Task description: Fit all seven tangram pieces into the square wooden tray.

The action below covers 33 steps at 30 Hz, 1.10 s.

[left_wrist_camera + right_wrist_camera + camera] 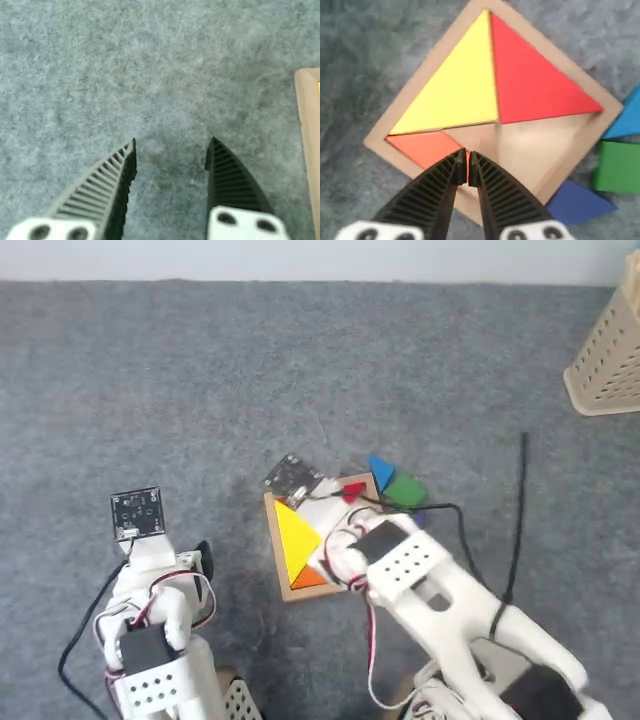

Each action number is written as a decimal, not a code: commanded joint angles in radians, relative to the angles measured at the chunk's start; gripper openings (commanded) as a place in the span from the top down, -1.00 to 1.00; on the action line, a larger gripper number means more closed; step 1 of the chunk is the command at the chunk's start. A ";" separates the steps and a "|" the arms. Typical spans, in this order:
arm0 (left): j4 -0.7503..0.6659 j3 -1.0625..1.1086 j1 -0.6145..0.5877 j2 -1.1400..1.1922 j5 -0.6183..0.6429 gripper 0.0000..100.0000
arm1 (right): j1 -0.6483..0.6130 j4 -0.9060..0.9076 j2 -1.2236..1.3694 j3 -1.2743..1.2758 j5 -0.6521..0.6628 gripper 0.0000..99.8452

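The square wooden tray (275, 552) lies at mid-table under my right arm (400, 565). In the right wrist view the tray (427, 74) holds a yellow triangle (455, 85), a red triangle (530, 85) and an orange parallelogram (422, 147), with bare wood beside them. My right gripper (468, 162) is shut, its tips over the tray at the orange parallelogram's edge. Outside the tray lie a light blue piece (627, 122), a green piece (619, 167) and a dark blue triangle (577, 202). My left gripper (172, 143) is open over bare carpet, with the tray's edge (307, 125) off to one side.
Grey carpet covers the table. A beige slotted basket (610, 350) stands at the far right edge. A black cable (518, 510) runs along the right arm's side. The left arm (150, 580) sits at the near left.
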 commanded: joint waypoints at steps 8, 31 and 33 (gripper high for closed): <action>0.005 -0.013 0.003 -0.015 -0.005 0.57 | 0.018 -0.140 0.133 0.014 0.006 0.99; 0.005 -0.013 0.003 -0.015 -0.005 0.57 | 0.243 0.122 -0.082 -0.098 -0.100 0.88; 0.005 -0.013 0.003 -0.015 -0.005 0.57 | 0.361 0.143 -0.074 -0.133 -0.103 0.77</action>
